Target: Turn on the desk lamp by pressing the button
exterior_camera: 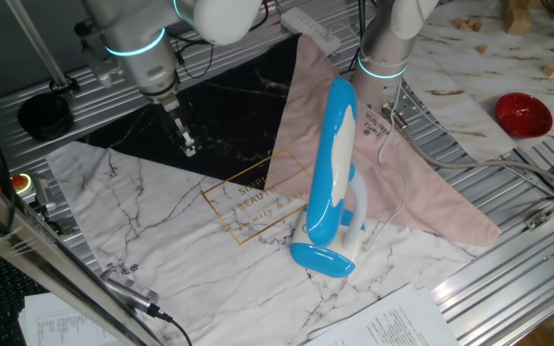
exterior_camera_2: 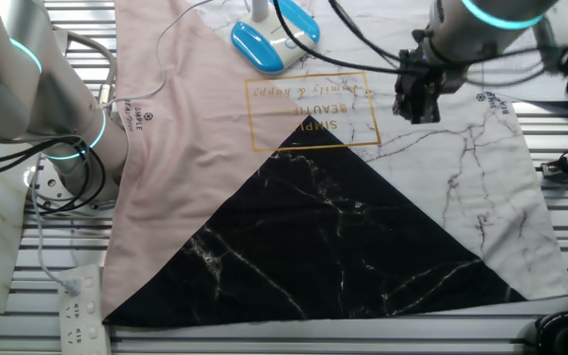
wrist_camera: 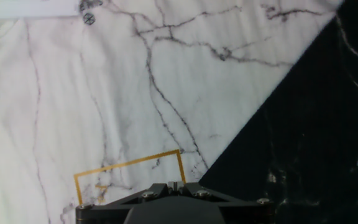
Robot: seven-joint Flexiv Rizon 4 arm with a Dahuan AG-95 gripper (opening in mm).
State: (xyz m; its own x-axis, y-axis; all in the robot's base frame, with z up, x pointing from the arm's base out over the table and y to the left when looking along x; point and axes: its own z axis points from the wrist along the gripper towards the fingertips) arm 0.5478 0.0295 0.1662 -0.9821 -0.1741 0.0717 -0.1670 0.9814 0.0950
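The desk lamp stands on the marble-print cloth, folded: its long blue and white head (exterior_camera: 337, 159) leans over the white looped neck (exterior_camera: 358, 206) and the oval blue base (exterior_camera: 319, 258). The other fixed view shows only the base (exterior_camera_2: 256, 44) at the top edge. I cannot make out the button in any view. My gripper (exterior_camera: 188, 146) (exterior_camera_2: 415, 106) hangs well to the left of the lamp, over the border between the black and the white cloth. In the hand view the fingertips (wrist_camera: 176, 185) meet with nothing between them, and the lamp is out of view there.
A red bowl (exterior_camera: 523, 113) sits at the far right. A second arm's base (exterior_camera: 385, 48) stands behind the lamp on the pink cloth (exterior_camera: 402, 183). A power strip (exterior_camera_2: 79, 306) lies by the cloth's corner, papers (exterior_camera: 402, 322) lie at the front edge, and a red stop button (exterior_camera: 21, 183) sits at the left.
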